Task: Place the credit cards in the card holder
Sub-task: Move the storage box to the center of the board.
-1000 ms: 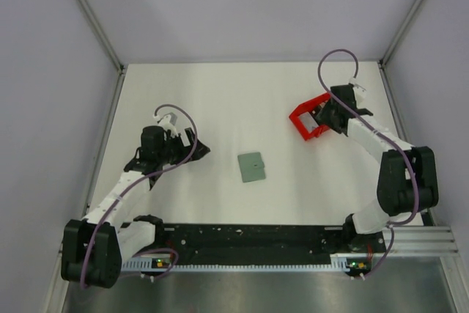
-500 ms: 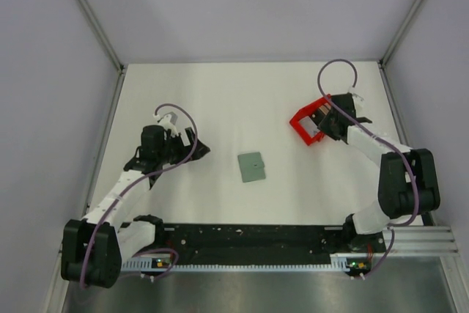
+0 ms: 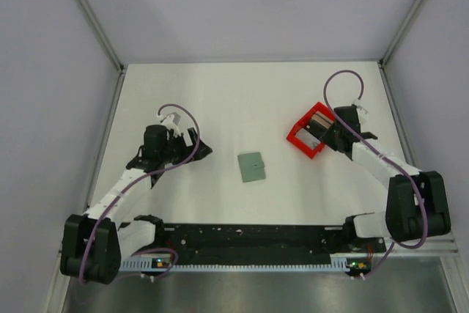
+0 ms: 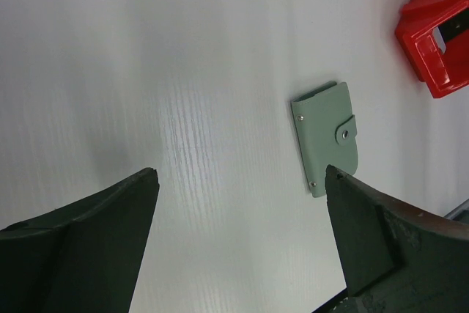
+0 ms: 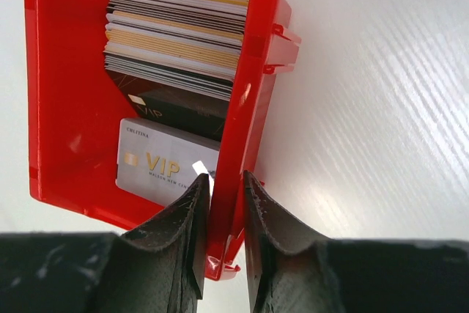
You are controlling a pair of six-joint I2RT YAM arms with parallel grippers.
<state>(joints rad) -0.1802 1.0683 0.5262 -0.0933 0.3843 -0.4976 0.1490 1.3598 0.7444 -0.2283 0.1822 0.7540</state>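
Observation:
The card holder is a grey-green wallet lying shut and flat mid-table; the left wrist view shows it with its snap tab. The credit cards stand stacked in a red bin, with a silver VIP card and a dark one lying in front of the stack. My right gripper is shut on the bin's right wall, one finger inside and one outside. The top view shows the bin tilted at the right, with my right gripper at its near-right side. My left gripper is open and empty, left of the wallet.
The enclosure's right wall rail runs close behind the right arm. The arms' black base bar spans the near edge. White tabletop lies between the wallet and the bin.
My right gripper has closed on the red bin's wall. The bin has turned and shifted toward the near side with it. The left arm has barely moved.

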